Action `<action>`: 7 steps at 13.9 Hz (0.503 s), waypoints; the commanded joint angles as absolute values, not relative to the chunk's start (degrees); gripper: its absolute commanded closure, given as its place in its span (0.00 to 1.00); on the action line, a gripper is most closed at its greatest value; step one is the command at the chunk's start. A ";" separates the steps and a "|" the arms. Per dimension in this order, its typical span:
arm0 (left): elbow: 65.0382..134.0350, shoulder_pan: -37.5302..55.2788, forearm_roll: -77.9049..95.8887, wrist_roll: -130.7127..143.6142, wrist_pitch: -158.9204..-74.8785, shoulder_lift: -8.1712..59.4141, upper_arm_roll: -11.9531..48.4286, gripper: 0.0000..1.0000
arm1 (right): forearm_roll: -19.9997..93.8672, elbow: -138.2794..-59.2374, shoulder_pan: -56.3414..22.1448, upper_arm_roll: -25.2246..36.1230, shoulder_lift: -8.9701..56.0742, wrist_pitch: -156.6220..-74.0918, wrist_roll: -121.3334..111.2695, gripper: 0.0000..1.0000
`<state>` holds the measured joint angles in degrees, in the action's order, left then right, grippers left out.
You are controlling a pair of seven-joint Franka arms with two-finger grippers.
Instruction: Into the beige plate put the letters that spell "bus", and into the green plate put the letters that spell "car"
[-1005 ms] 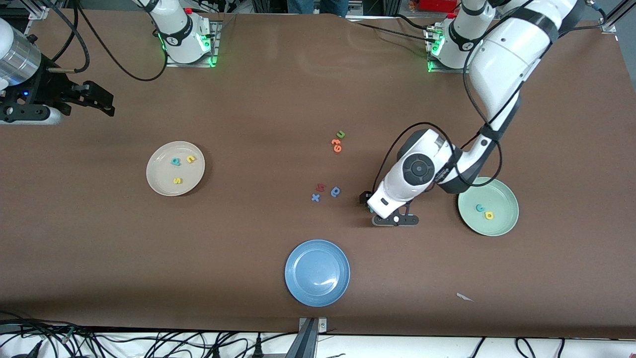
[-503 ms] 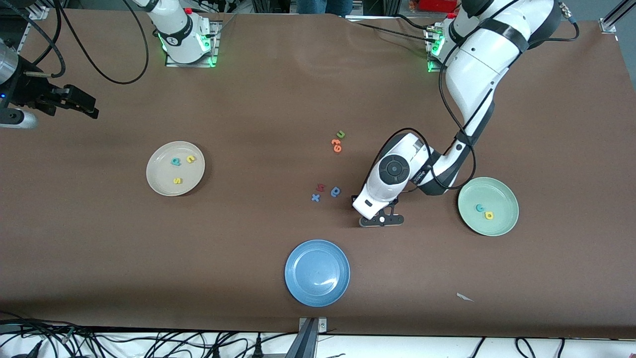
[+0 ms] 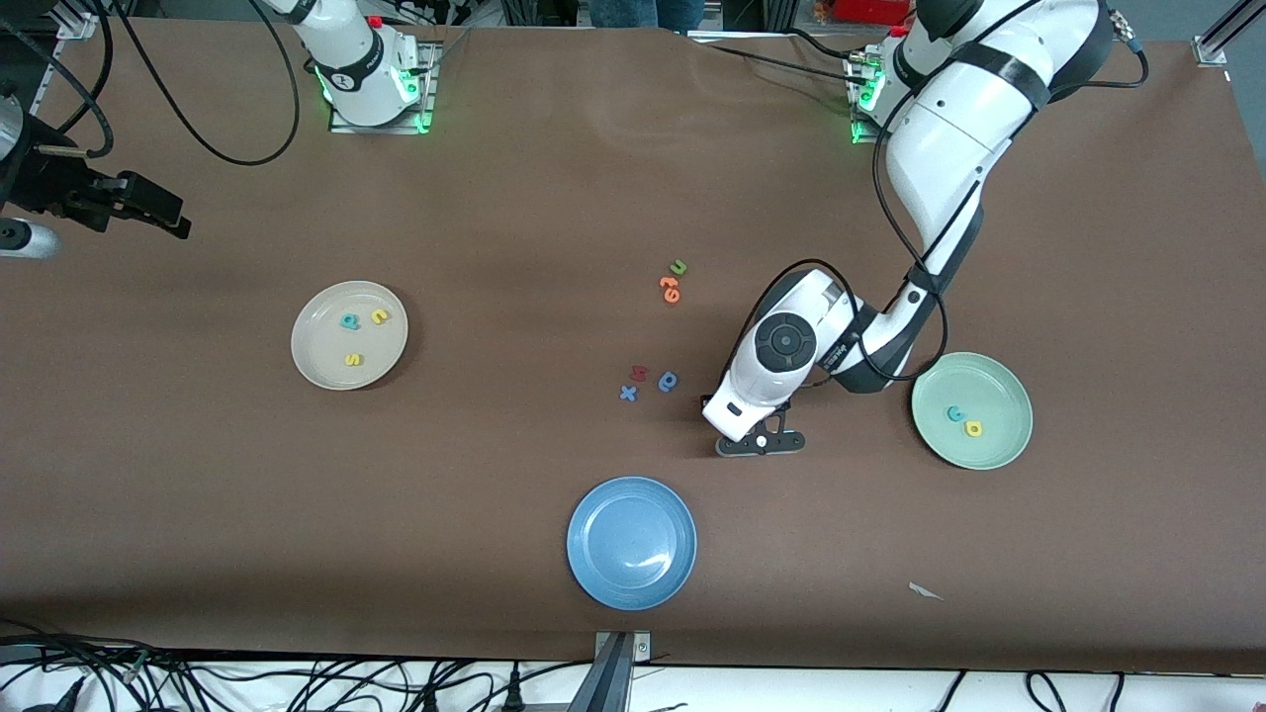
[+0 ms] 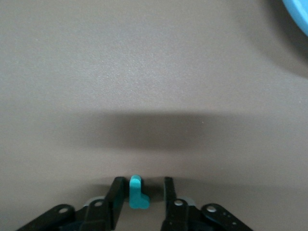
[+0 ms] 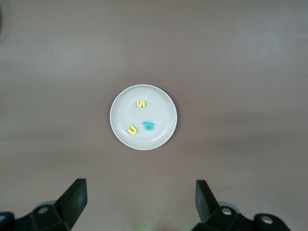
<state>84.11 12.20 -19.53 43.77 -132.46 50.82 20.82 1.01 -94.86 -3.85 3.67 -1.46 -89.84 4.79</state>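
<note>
A teal "r" [image 4: 137,195] lies on the table between the fingers of my left gripper [image 4: 143,180]. The jaws have narrowed around it: one finger touches the letter, and a gap remains at the other. In the front view that gripper [image 3: 760,444] is low on the table between the loose letters and the green plate [image 3: 999,391], and the hand hides the "r". The green plate holds a teal "c" [image 3: 955,413] and a yellow "a" [image 3: 974,428]. The beige plate [image 3: 326,361] holds a teal "b" [image 3: 349,321], a yellow "u" [image 3: 380,316] and a yellow "s" [image 3: 353,360]. My right gripper [image 3: 148,213] waits open, high at the right arm's end.
A blue plate [image 3: 631,542] stands nearest the front camera. Loose on the table are a green "u" [image 3: 678,267], orange letters [image 3: 670,289], a red letter [image 3: 638,373], a dark blue round letter [image 3: 668,381] and a blue "x" [image 3: 627,394]. A white scrap [image 3: 925,591] lies near the front edge.
My left gripper shifted a little toward the loose letters and its fingers narrowed around the teal "r". The right gripper drew back toward the table's edge.
</note>
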 commanded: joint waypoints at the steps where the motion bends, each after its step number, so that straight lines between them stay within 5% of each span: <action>1: 82.79 13.27 -19.42 44.91 -131.05 51.33 20.21 0.66 | 0.62 -96.24 -3.96 2.64 -3.16 -90.35 5.10 0.00; 7: 83.14 13.27 -19.51 45.09 -129.81 51.24 20.04 0.81 | -0.44 -96.15 -4.04 1.06 -3.25 -90.88 5.19 0.00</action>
<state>83.85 12.43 -19.54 44.40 -131.05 50.78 20.73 0.53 -94.86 -3.90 1.78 -1.54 -90.19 4.80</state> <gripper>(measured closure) 0.744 0.000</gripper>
